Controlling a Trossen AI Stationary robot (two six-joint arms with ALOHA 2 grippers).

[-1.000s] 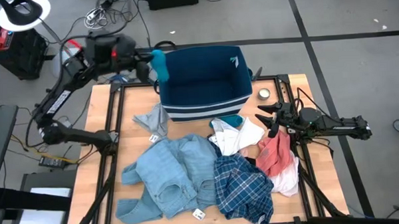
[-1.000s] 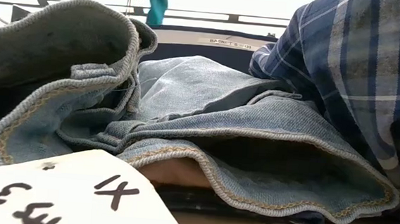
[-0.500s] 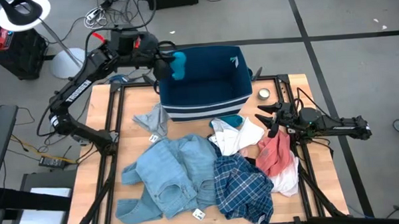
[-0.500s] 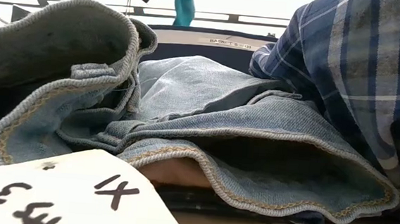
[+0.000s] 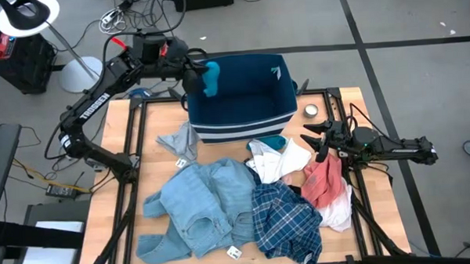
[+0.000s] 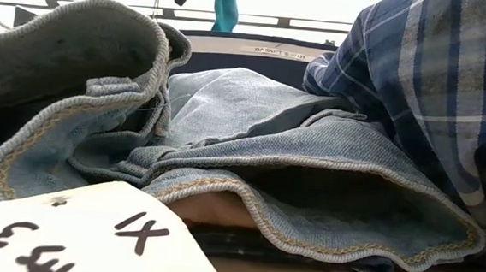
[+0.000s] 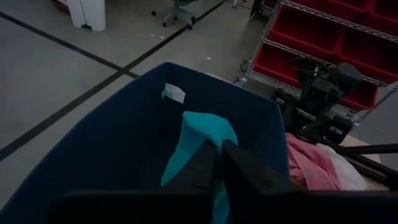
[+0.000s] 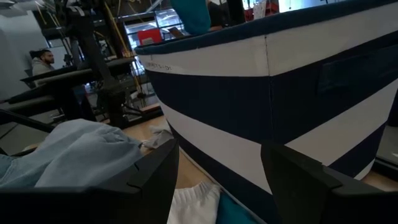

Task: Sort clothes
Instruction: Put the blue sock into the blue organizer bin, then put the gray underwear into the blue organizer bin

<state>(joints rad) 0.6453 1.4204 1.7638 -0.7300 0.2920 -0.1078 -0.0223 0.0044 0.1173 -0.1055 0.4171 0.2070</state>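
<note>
My left gripper point(image 5: 195, 77) is shut on a teal garment point(image 5: 210, 78) above the left part of the navy striped bin point(image 5: 242, 96); it also shows in the left wrist view point(image 7: 199, 134) and the low view point(image 6: 226, 10). My right gripper point(image 5: 312, 139) is open and empty at the table's right, beside the white point(image 5: 279, 158) and salmon-red point(image 5: 324, 180) garments. Light blue denim pieces point(image 5: 198, 204), a navy-white plaid shirt point(image 5: 285, 220) and a grey piece point(image 5: 180, 142) lie on the table. My left gripper pinches the teal garment near its upper end point(image 7: 202, 140) between its two shut fingers, coming from the table's left and slanting down. The garment hangs below the fingers inside the bin's opening, clear of the table.
The bin stands at the table's far middle; a small round roll point(image 5: 310, 110) lies to its right. Paper size tags point(image 5: 234, 252) lie among the clothes. The clothes pile covers the table's middle and near part. A person point(image 8: 40, 61) sits in the room beyond.
My left gripper has carried the teal garment toward the table's right, from beside the bin's far left corner to above the bin's left part. The garment still hangs from the fingers. In the last half second it has barely moved.
</note>
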